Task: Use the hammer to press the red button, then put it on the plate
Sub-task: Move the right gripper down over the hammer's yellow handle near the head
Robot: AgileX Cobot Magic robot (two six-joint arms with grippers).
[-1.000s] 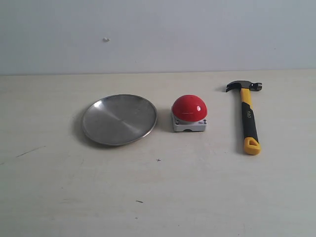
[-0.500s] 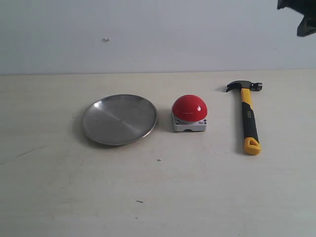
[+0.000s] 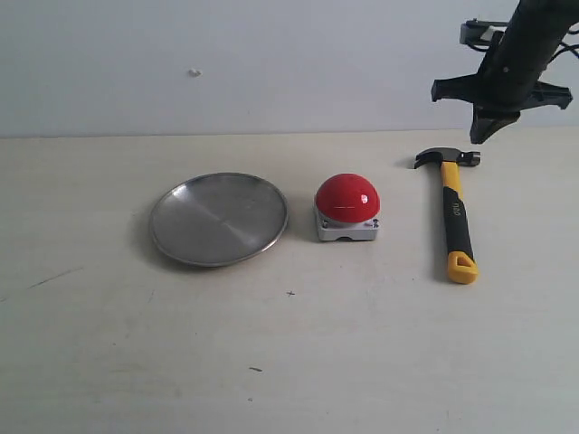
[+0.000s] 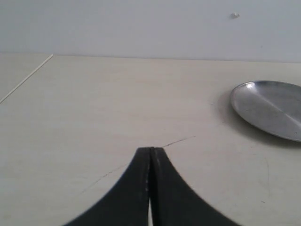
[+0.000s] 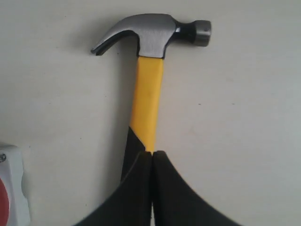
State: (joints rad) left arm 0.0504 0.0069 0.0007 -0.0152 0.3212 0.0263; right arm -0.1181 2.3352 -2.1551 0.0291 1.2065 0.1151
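Right claw (image 3: 479, 136): newly arrived above hammer (image 3: 455, 212) head; shut, empty. Hammer lies ungrasped on worktop (image 3: 362, 344). Red button (image 3: 346, 197) unpressed; plate (image 3: 219, 218) bare. All steps outstanding.

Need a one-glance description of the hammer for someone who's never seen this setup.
On the pale table, three things sit in a row in the exterior view: silver plate left, red button middle, hammer right. The hammer is the only long thin one, with a dark claw head toward the wall and a yellow-and-black handle.
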